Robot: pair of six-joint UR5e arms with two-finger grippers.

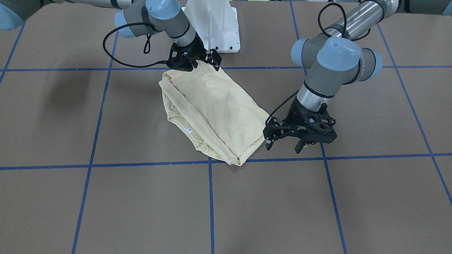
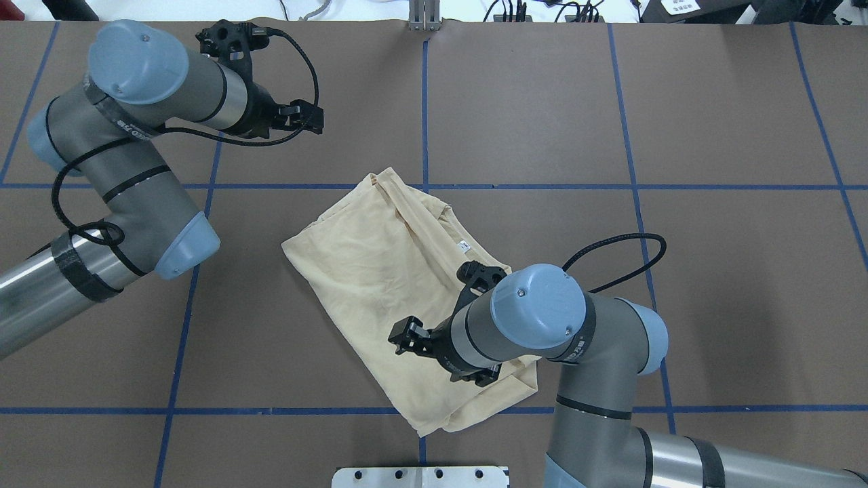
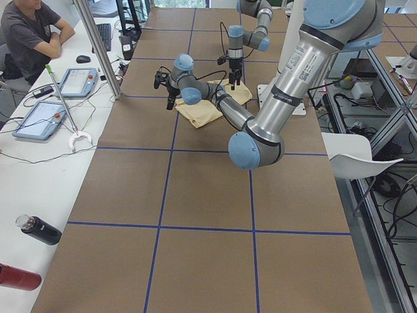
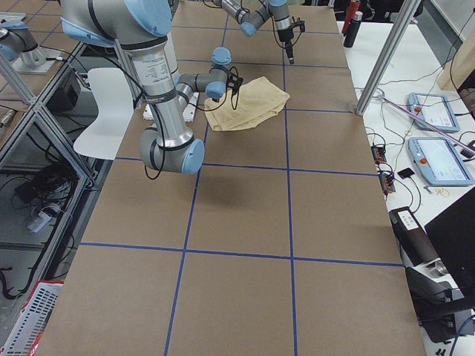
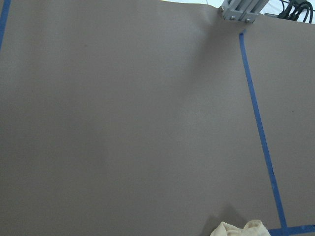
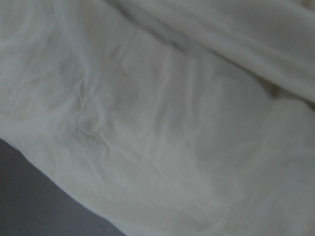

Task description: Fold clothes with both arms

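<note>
Left gripper point(image 1: 283, 145) hangs in the air off the shirt's far-left side, jaws wide apart, holding nothing and touching no cloth. Its wrist cam shows mostly bare table point(image 2: 678, 305). The shirt point(image 2: 380, 271) lies near mid-table as a rough oblong bundle, set diagonal to the blue grid, with the neck label point(image 2: 464, 246) showing on its right edge and no print visible. Right gripper point(image 2: 407, 337) is low over the bundle's robot-side end, near the pedestal point(image 2: 420, 476), and its wrist cam is full of cloth. Its jaws are open, not closed on fabric. My read is that this is late in the fold: sleeves and sides look tucked in, and one more halving or a tidy-up is left. The next move needs the left arm down on the matching far corner, so both ends lift and travel together. A one-sided pull would likely drag the thin fabric and skew the bundle.
</note>
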